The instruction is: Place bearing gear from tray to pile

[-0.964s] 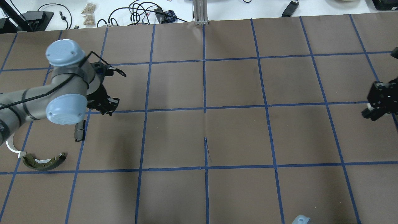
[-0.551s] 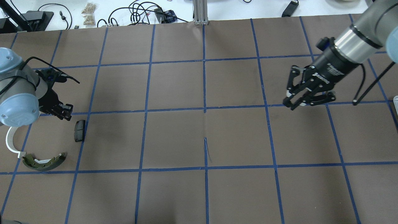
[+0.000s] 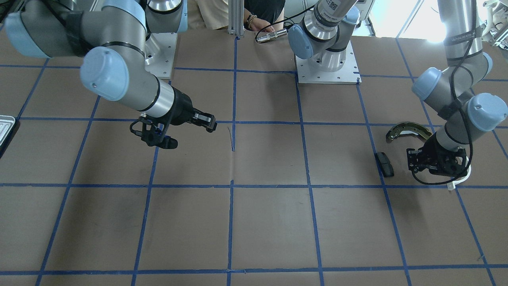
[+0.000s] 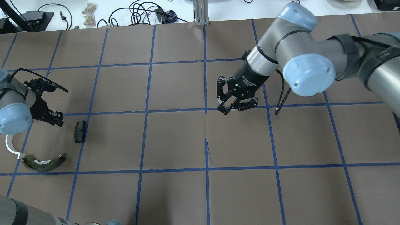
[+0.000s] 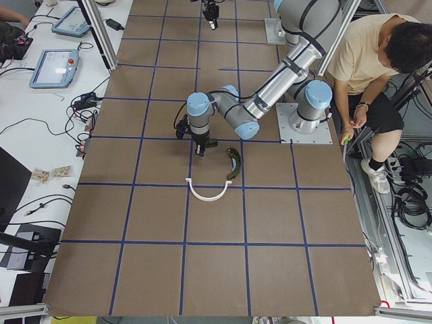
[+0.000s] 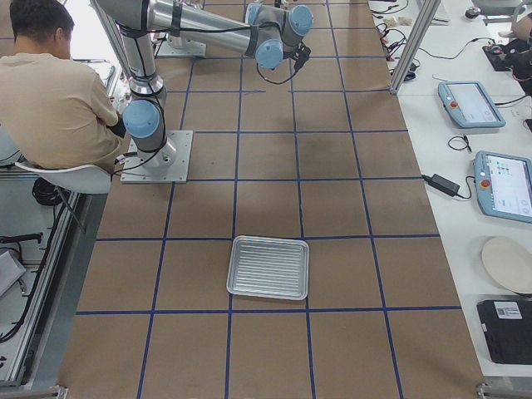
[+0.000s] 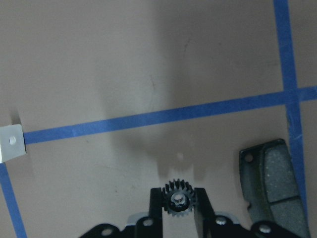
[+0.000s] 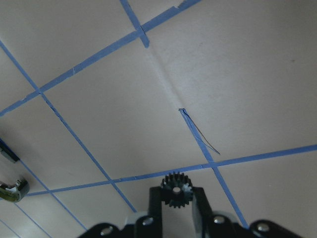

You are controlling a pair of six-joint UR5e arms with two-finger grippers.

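- Left gripper is clamped on a small black gear, with its fingers pressing the teeth from two opposite sides. It hangs low over the table just beside the pad, at the edge of the pile. That looks like the spot chosen for a set-down.
- Right gripper grasps a second gear the same way, above mid-table. It is well apart from both the tray and the pile, so I judge it to be in transit between them.
- Pinching across the teeth likely keeps a round part from rolling out and leaves its underside free for placing.
- The pad, brake shoe and white arc lie near one another at the robot's left end. The tray sits at the far right end, with no gear showing in it.
- Each gear is round, so it has no long axis. Its flat face and bore turn toward the wrist camera, and the bore axis crosses the line between the fingers.
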